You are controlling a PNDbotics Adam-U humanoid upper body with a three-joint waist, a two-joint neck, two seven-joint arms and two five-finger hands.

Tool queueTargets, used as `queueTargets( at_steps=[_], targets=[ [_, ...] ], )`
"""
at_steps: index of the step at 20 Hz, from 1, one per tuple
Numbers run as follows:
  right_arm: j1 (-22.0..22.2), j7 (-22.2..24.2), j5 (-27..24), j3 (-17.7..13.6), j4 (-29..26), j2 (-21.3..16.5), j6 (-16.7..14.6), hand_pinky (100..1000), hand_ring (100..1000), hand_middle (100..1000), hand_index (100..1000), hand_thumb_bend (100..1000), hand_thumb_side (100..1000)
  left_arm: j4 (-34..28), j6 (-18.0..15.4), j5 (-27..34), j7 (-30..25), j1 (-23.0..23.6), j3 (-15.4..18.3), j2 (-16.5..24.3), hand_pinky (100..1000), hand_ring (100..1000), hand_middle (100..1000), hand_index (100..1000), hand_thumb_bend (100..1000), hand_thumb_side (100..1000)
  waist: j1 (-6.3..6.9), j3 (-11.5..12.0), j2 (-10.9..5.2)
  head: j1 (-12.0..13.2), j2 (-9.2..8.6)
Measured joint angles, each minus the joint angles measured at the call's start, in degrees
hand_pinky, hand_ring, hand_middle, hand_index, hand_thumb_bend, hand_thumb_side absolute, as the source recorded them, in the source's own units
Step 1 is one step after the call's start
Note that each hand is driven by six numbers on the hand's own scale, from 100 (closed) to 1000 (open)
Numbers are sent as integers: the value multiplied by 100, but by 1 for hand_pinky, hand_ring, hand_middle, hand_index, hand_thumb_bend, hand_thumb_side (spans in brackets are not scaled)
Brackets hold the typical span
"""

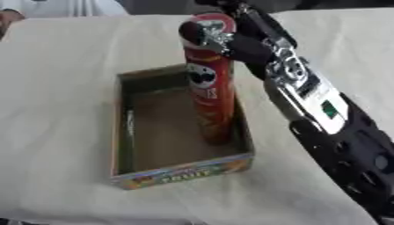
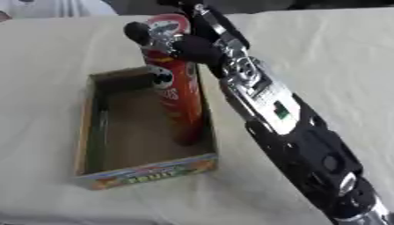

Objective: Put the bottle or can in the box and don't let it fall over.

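Placing step: right hand (image 1: 231, 37) curled round top of red can (image 1: 212, 92), upright inside box (image 1: 184, 169), against 3 o'clock wall. Next: release gently, lift straight clear. Left hand unseen.

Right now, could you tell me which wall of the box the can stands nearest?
The red can stands upright inside the box against its right long wall, held at the top by the right robot hand.

the right hand (image 1: 219, 35) grips the top of the red can (image 1: 212, 83) standing upright inside the box (image 1: 184, 169).
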Motion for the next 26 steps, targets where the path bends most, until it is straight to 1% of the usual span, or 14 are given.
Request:
queueTargets(
  at_steps=[2, 7, 9, 10, 11, 12, 13, 14, 16, 18, 22, 26],
  targets=[
    [38, -12, -13, -43, -72, -70, -12, 873, 864, 898, 907, 719, 378, 4, 0, 0, 0, 5, 4, 2, 680, 740, 609, 739, 709, 248, -4, -65, -20, 39, 2],
    [277, -62, -237, -323, -517, -554, -33, 875, 867, 901, 908, 728, 360, 32, -6, 0, 11, 67, 42, 9, 680, 739, 609, 739, 710, 249, 2, -156, -94, 130, 14],
    [399, -99, -341, -460, -766, -751, -16, 877, 870, 902, 909, 742, 334, 32, -8, -2, 23, 76, 62, 12, 680, 739, 609, 739, 711, 250, 2, -190, -104, 169, 14],
    [488, -117, -388, -533, -896, -847, -6, 879, 872, 903, 909, 756, 304, 32, -8, -2, 28, 85, 67, 13, 680, 739, 609, 739, 711, 250, 0, -215, -105, 197, 14],
    [596, -137, -439, -618, -1022, -955, 2, 880, 872, 903, 909, 762, 292, 33, -7, -2, 33, 99, 70, 15, 680, 739, 609, 739, 711, 250, -1, -243, -105, 230, 15],
    [718, -152, -491, -713, -1160, -1073, 11, 882, 874, 906, 909, 784, 247, 34, -9, -2, 42, 107, 72, 20, 680, 739, 609, 739, 713, 251, -1, -263, -105, 256, 16],
    [840, -167, -542, -815, -1300, -1189, 20, 882, 875, 906, 909, 787, 240, 34, -8, -2, 52, 109, 75, 35, 680, 739, 609, 739, 713, 252, 2, -278, -105, 285, 17],
    [971, -183, -592, -922, -1439, -1309, 31, 883, 876, 907, 908, 801, 200, 34, -8, -2, 58, 111, 84, 54, 680, 739, 609, 739, 714, 252, 4, -297, -105, 305, 19],
    [1246, -218, -672, -1149, -1720, -1543, 63, 881, 874, 904, 901, 768, 170, 35, -12, -2, 68, 115, 103, 59, 680, 738, 609, 739, 715, 252, 15, -332, -104, 345, 22],
    [1511, -292, -721, -1380, -1932, -1749, 105, 884, 881, 906, 898, 764, 167, 35, -12, -3, 75, 119, 106, 59, 680, 739, 609, 739, 715, 251, 30, -368, -102, 369, 22],
    [2044, -505, -722, -1773, -2056, -2043, 121, 887, 880, 909, 897, 744, 148, 35, -19, -6, 96, 119, 120, 60, 681, 738, 609, 739, 714, 250, 60, -407, -94, 395, 22],
    [2554, -649, -623, -2045, -2073, -2220, 38, 884, 873, 907, 891, 726, 131, 35, -22, -7, 103, 120, 137, 61, 681, 738, 609, 739, 713, 251, 88, -432, -91, 408, 22]
  ],
)
